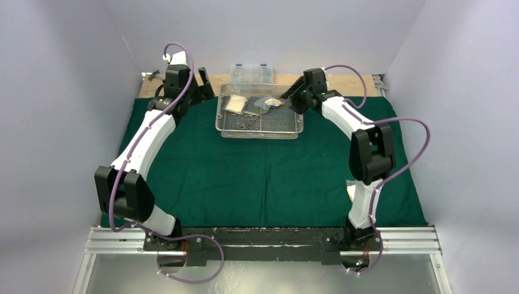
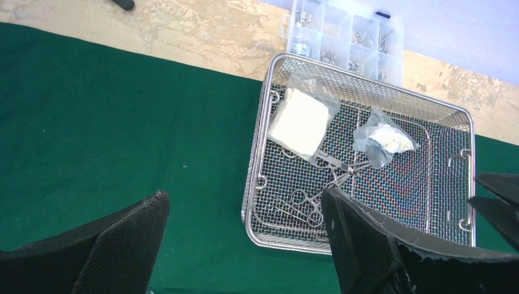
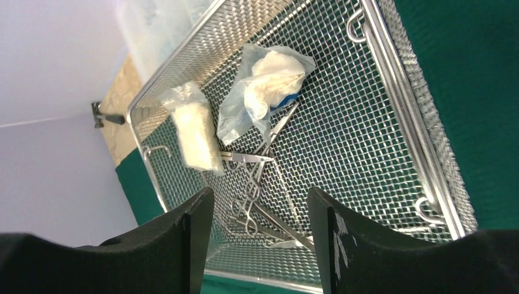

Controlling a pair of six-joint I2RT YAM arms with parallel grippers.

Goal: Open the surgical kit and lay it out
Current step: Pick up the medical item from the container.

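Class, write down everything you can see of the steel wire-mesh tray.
The wire-mesh tray is a shallow rectangle of shiny steel mesh with a rounded wire rim and small wire loops on its end walls. It sits flat and uncovered, its near part on the dark green cloth, its far side over bare wood, close to the clear compartment box. Inside lie a flat gauze packet, a crumpled gauze packet and tangled scissors-like instruments.

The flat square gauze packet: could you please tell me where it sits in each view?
Top external: flat gauze packet in the wire-mesh tray's far-left part.
Left wrist: the packet, upper left of the tray.
Right wrist: the packet, left of centre.
Shared landmark: the crumpled gauze packet beside it.
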